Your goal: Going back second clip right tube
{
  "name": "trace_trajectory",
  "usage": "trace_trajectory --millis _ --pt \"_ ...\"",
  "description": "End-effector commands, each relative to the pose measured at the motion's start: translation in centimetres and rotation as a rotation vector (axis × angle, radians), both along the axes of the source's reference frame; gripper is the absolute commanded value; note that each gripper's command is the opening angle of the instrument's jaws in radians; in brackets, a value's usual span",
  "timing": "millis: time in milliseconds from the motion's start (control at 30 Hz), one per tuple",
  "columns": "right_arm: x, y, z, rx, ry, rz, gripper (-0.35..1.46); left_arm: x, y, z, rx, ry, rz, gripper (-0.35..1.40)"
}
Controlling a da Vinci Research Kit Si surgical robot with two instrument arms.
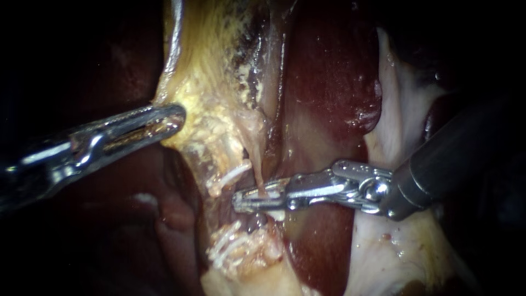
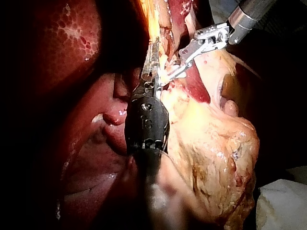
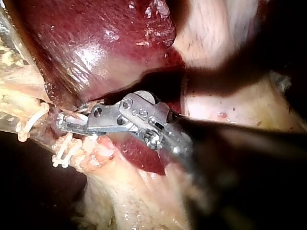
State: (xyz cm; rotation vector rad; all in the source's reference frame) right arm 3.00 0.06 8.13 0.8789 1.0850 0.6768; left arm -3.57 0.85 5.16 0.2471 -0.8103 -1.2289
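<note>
My right instrument reaches in from the right, its jaws open with a narrow gap. A thin pinkish tube runs down between them, and a white clip shows at the lower jaw. Another white clip sits just to the upper left, and several more lie below. In the right wrist view the same jaws stand beside white clips. My left instrument comes from the left, shut on the yellowish gallbladder tissue and holding it taut. Its jaws lie along that tissue in the left wrist view.
Dark red liver fills the upper middle behind the tube. Pale whitish tissue lies above and below the right shaft. Fatty yellow tissue bulges beside the left shaft. The far left of the endoscope view is dark.
</note>
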Motion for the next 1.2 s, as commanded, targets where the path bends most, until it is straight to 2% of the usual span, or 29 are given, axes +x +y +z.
trace_trajectory --millis 33,200,500,567,633,700,833,1200 --pt "0.01 0.0 0.0 0.0 0.001 -0.002 -0.35 0.0 0.0 0.0 -0.001 0.001 0.0 -0.35" --pt "0.06 -0.02 -0.03 0.003 0.005 -0.008 -0.35 0.07 0.01 -0.01 0.011 0.019 -0.047 -0.35" --pt "0.1 -0.02 -0.03 0.005 0.007 -0.012 -0.35 0.18 0.05 -0.03 0.015 0.042 -0.082 -0.35" --pt "0.11 -0.02 -0.03 0.005 0.006 -0.016 0.06 0.19 0.06 -0.02 0.015 0.044 -0.085 -0.35" --pt "0.13 -0.02 -0.03 -0.027 0.02 -0.019 0.4 0.21 0.06 -0.02 0.015 0.047 -0.089 -0.35" --pt "0.15 -0.01 -0.03 -0.059 0.038 -0.02 0.53 0.21 0.07 -0.01 0.015 0.049 -0.091 -0.35" --pt "0.17 0.0 -0.01 -0.12 0.031 0.026 0.6 0.22 0.07 0.0 0.016 0.051 -0.095 -0.35" --pt "0.04 0.11 0.12 -0.146 0.038 0.019 0.6 0.22 0.07 -0.01 0.014 0.052 -0.101 -0.35"
